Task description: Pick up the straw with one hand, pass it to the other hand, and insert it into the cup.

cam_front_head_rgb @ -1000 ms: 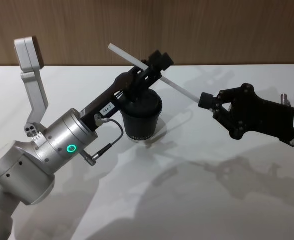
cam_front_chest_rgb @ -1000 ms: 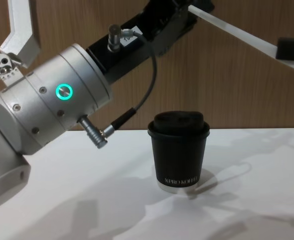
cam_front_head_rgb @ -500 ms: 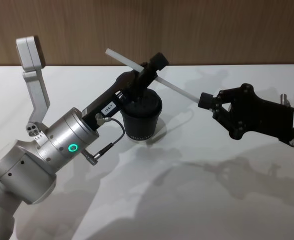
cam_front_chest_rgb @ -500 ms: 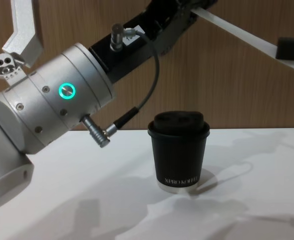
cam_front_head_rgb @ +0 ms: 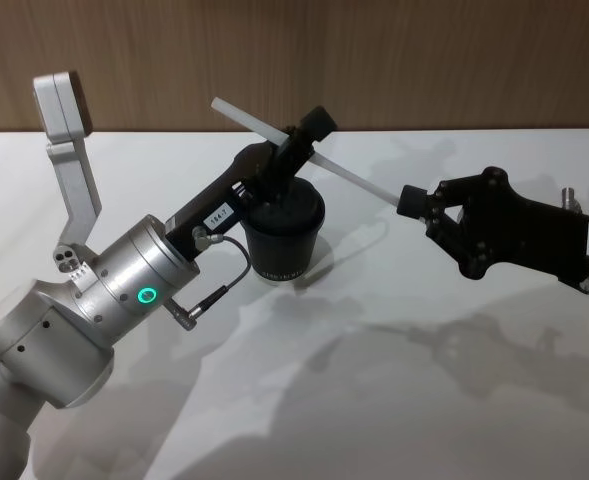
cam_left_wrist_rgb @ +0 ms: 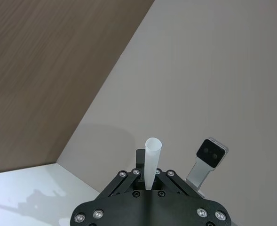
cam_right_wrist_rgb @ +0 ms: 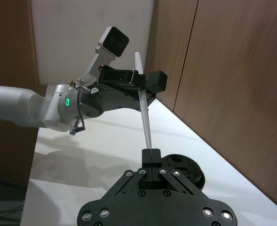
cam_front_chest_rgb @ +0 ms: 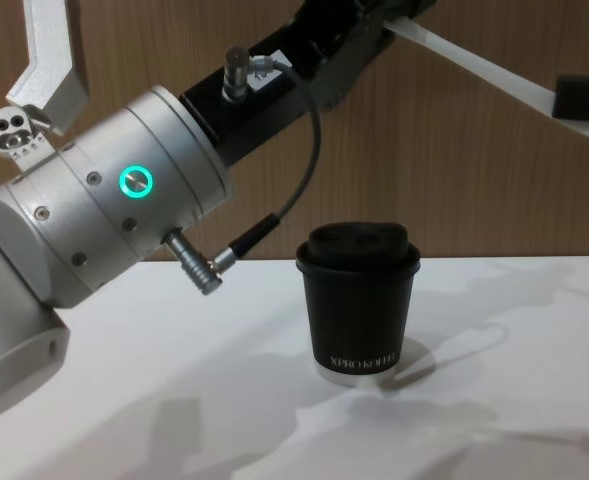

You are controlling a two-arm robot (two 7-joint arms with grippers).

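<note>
The thin, straight white straw (cam_front_head_rgb: 359, 178) slants down left to right above the black paper cup (cam_front_head_rgb: 286, 240). The left end effector (cam_front_head_rgb: 299, 140) clamps its upper part; the right end effector (cam_front_head_rgb: 411, 200) pinches its lower tip.

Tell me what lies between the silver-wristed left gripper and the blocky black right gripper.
In the head view, the long thin white straw bridges that gap; left gripper and right gripper are both shut on it.

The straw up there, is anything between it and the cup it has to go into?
Nothing visible, only the domed lid on the cup. The straw hangs above it, held by the left gripper and right gripper.
</note>
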